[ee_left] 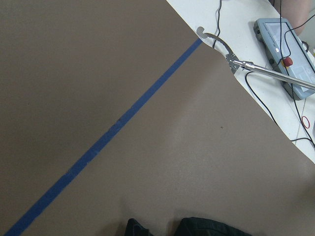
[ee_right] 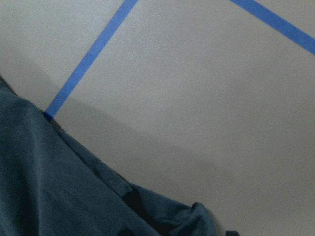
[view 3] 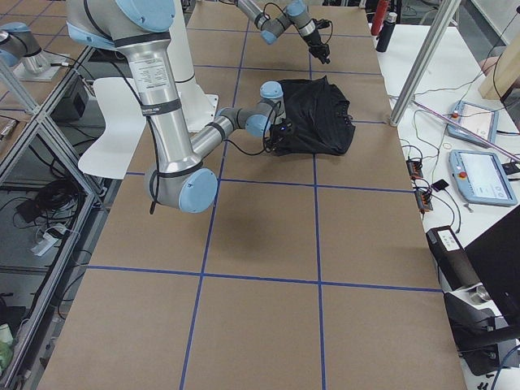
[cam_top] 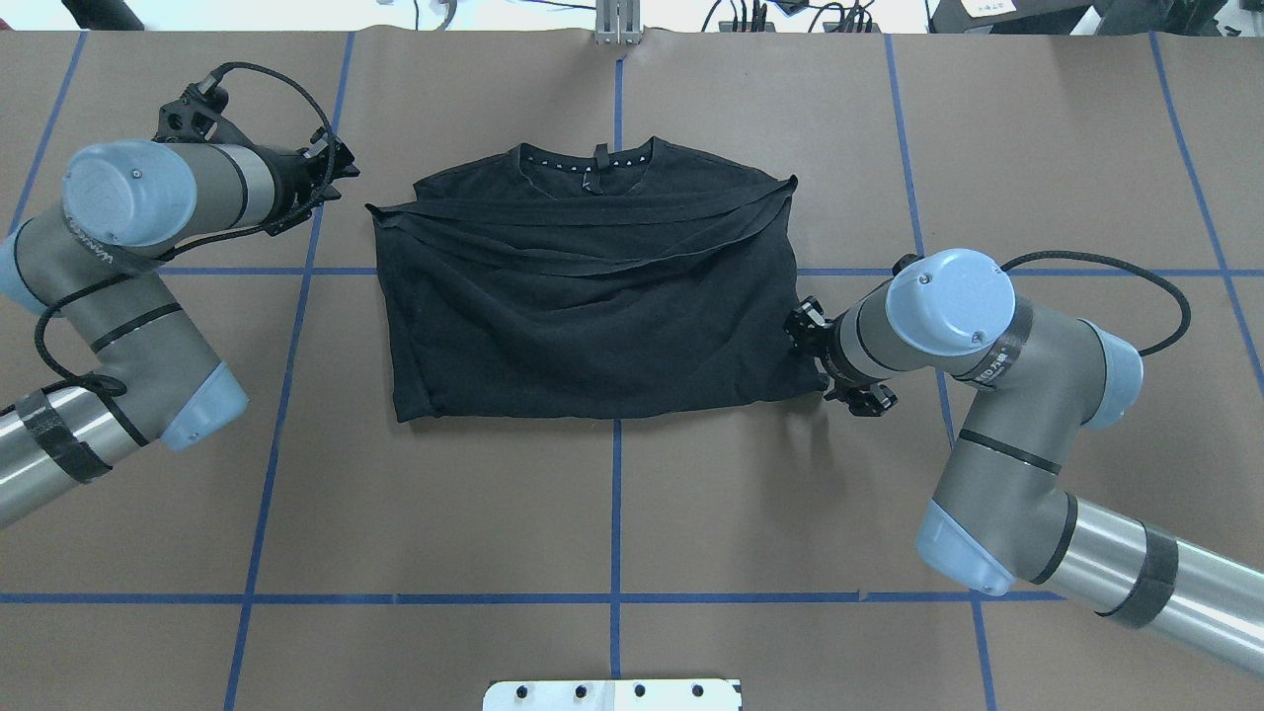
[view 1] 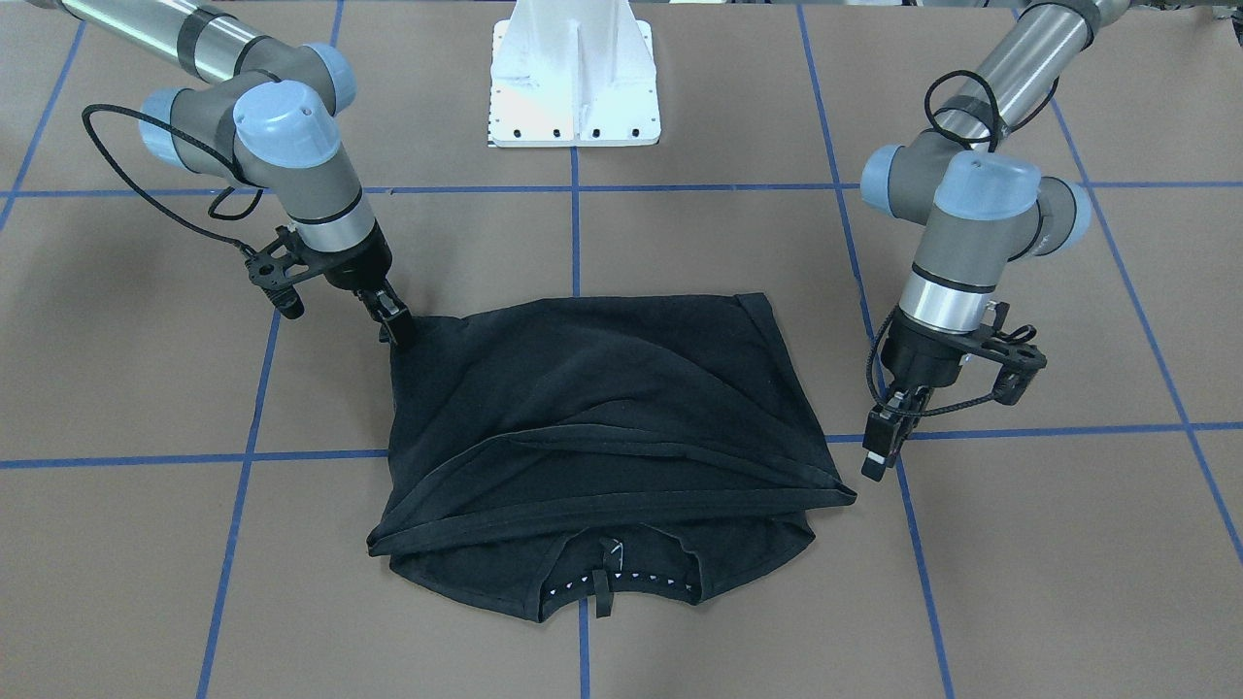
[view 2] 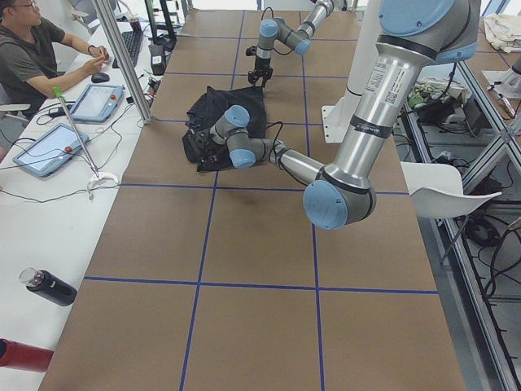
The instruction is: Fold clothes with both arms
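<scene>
Exterior front-facing: right fingers (view 1: 392,315) close in on T-shirt (view 1: 602,408) corner; left arm (view 1: 971,233) hangs alongside.

Open brown paper worktop (cam_top: 444,513) stretches between the folded black T-shirt (cam_top: 592,316) and the white metal pedestal base (view 1: 575,87); the grey jointed left arm (cam_top: 128,296) and right arm (cam_top: 987,395) crowd each flank.

We see the black T-shirt (view 1: 602,408) lying folded over, the hem band across the chest and the collar (small white marks inside) on the side away from the robot. The right gripper (view 1: 398,332) is closing on one raised corner. The left gripper (view 1: 876,464) hangs just beside the other side's folded corner, not touching it.
</scene>
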